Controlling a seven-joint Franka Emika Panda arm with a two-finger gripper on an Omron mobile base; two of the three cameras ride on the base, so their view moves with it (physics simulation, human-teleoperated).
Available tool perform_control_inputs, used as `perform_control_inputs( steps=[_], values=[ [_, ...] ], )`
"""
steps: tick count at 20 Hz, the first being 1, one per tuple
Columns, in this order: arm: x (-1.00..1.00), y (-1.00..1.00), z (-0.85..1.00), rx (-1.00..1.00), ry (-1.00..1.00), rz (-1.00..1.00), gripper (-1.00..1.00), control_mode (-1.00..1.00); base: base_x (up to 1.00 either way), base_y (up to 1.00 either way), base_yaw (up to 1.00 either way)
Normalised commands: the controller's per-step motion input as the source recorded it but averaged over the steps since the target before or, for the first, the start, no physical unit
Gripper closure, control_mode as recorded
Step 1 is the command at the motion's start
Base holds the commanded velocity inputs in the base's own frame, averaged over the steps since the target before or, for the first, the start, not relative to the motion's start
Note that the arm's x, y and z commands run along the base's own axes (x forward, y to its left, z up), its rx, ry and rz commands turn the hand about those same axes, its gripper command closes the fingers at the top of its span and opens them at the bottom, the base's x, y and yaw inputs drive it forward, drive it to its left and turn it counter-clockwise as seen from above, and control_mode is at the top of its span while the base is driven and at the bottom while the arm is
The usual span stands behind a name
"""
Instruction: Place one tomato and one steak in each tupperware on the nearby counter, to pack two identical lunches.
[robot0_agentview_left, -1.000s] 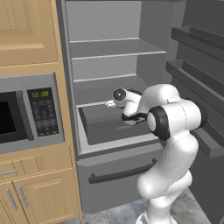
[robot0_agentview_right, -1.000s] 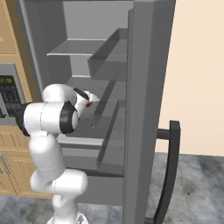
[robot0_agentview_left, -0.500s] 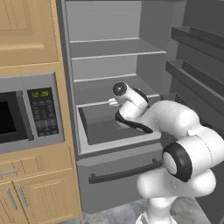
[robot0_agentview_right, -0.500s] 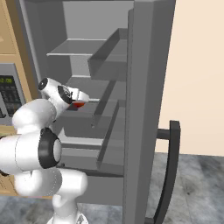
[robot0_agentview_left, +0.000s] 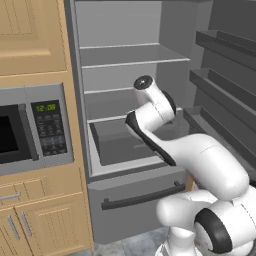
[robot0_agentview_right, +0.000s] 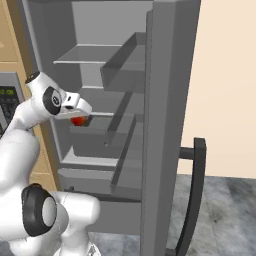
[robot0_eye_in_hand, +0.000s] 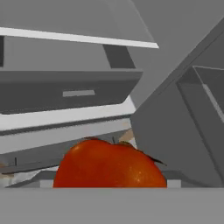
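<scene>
So the white arm is reaching into the open grey fridge, and the tool sits in front of the middle shelves, just above the pushed-in grey drawer; in the right base view there's a small glossy red-orange tomato tucked right under the tool's pale tip, and in the hand view that same tomato bulges up at the bottom, close to the camera, with a bit of dark stem on top; looks to me like the tool is clamped on the tomato with its jaws fairly wide, and the fingers show on both sides of the fruit; the fridge door hangs open on the right with its dark handle sticking out; a silver microwave sits in the light wooden cabinets to the left of the fridge, clock lit green.
</scene>
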Motion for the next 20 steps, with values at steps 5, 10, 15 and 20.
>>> perform_control_inputs(
  steps=[5, 10, 15, 20],
  values=[
    [-0.75, 0.0, 0.3, 0.02, 0.1, 0.03, 1.0, -1.0, 0.0, 0.0, 0.0],
    [-0.53, -0.05, 0.15, 0.13, -0.07, 0.17, 1.0, -1.0, 0.0, 0.0, 0.0],
    [-0.36, -0.06, 0.0, 0.07, 0.0, 0.25, 1.0, -1.0, 0.0, 0.0, 0.0],
    [-0.11, 0.0, 0.0, 0.02, 0.0, 0.1, 1.0, 1.0, -0.15, 0.1, 0.11]
  ],
)
